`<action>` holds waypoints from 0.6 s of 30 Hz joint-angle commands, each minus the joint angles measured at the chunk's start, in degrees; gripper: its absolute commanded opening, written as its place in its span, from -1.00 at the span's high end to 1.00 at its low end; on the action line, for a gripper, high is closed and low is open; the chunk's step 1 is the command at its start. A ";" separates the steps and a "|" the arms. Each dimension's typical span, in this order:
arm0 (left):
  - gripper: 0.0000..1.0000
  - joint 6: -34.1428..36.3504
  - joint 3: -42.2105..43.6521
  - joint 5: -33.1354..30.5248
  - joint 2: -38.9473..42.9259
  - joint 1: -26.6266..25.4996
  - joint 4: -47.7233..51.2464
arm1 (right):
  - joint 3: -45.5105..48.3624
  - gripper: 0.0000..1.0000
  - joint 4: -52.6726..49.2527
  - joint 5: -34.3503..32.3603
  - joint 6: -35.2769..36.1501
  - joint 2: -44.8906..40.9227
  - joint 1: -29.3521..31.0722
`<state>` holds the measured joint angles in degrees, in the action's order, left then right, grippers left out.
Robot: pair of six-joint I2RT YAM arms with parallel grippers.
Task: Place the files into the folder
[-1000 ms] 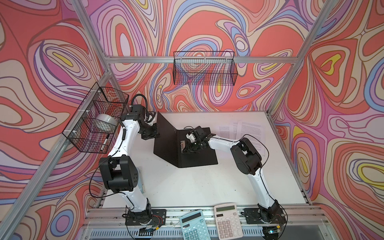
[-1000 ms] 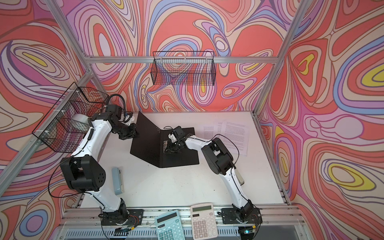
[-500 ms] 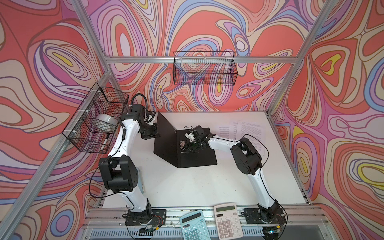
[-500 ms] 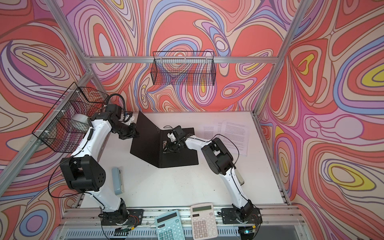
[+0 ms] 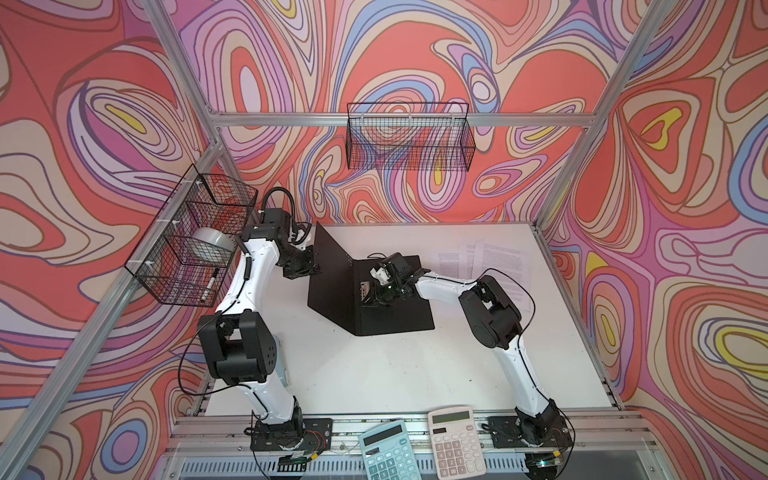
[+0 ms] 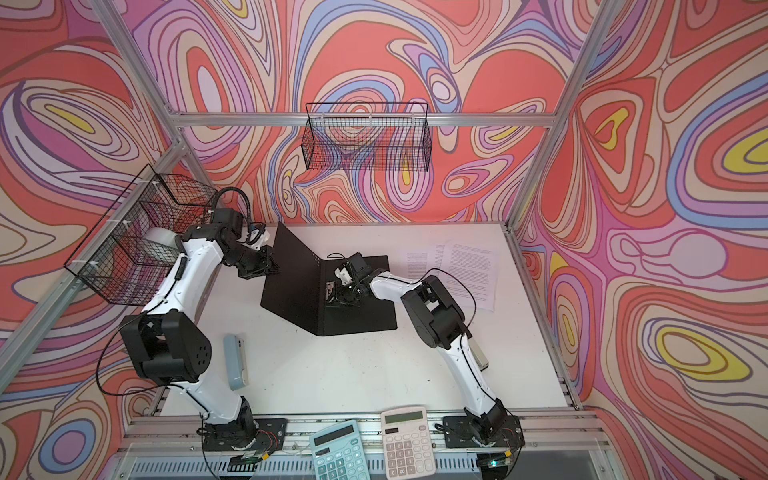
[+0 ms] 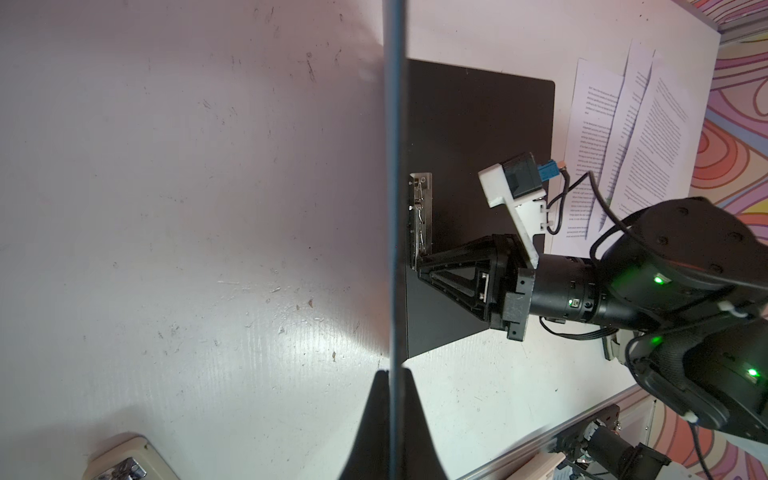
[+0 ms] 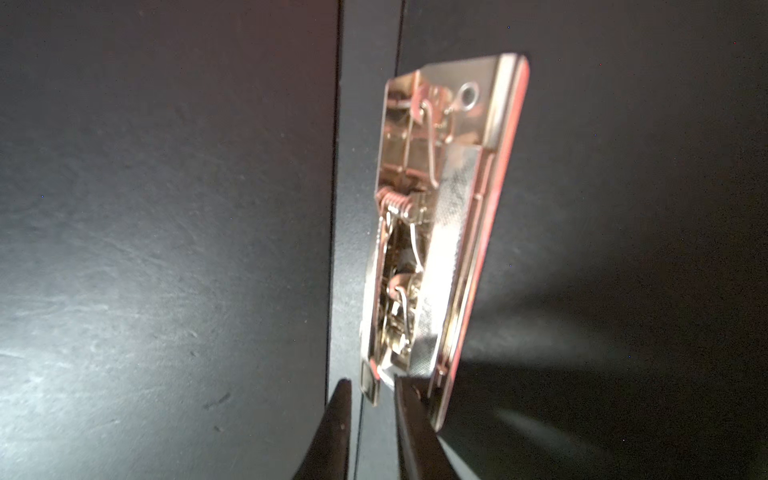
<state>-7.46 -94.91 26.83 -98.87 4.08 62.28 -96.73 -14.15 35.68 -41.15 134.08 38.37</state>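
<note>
Two grippers divide the work: the left gripper (image 7: 392,419), fingers clamped on the raised cover, keeps the folder (image 5: 395,305) open at frame centre. The right gripper (image 8: 370,419), fingers narrowly apart around the metal clip (image 8: 432,232) end, appears to be closing on it, while the files (image 5: 494,262) wait right of the folder.

left gripper (image 7: 392,415): pinching the folder (image 7: 478,166) cover edge-on
right gripper (image 7: 419,266): touching the metal clip (image 7: 420,220)
files (image 7: 631,137): lying beside the folder

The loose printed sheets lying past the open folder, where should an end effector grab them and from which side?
Probably the files at the edge nearest the folder, coming in low from the folder side. They lie flat and fanned on the table, so only an overlapping edge offers any lip to pinch.
</note>
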 commanded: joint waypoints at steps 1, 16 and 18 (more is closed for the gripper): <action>1.00 0.96 -2.03 1.49 -0.73 -0.16 2.07 | -0.27 0.63 -0.59 -0.28 0.31 1.80 -0.05; 1.00 1.09 -3.42 2.96 -1.50 -0.17 2.74 | -1.80 0.75 -2.49 -0.31 0.78 2.82 -0.05; 1.00 1.14 -3.72 3.29 -1.59 -0.17 2.93 | -1.94 0.76 -2.67 -0.18 0.85 3.05 -0.05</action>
<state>-7.46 -96.27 27.88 -99.66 4.05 63.16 -97.67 -14.74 36.07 -41.12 134.85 38.37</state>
